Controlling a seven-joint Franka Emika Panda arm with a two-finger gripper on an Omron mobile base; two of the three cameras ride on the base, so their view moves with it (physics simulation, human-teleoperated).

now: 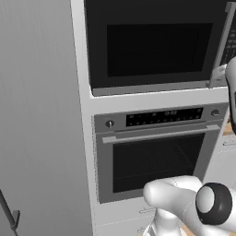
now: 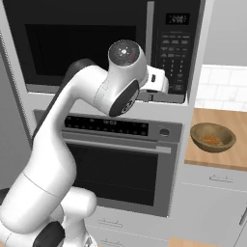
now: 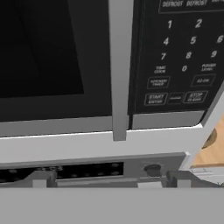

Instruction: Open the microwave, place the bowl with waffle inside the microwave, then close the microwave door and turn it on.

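Nearest the hand camera, the pincer point(image 3: 107, 179) is held with its fingers spread wide and empty, just below the grey handle point(image 3: 120, 65) of the microwave door point(image 3: 52, 57), which is shut. The opening step is judged to be in hand; next, the handle must be enclosed and pulled. Right of the microwave point(image 2: 96, 43), the bowl point(image 2: 212, 136) with waffle is seen on the counter point(image 2: 231, 159), well apart from the handle, with free room left for the door's swing.

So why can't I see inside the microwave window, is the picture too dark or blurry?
In the left base view the microwave door window is flat black, no glare or reflections. In the hand view the keypad digits read sharp, the small words slightly soft. In the right base view the bowl is evenly lit.
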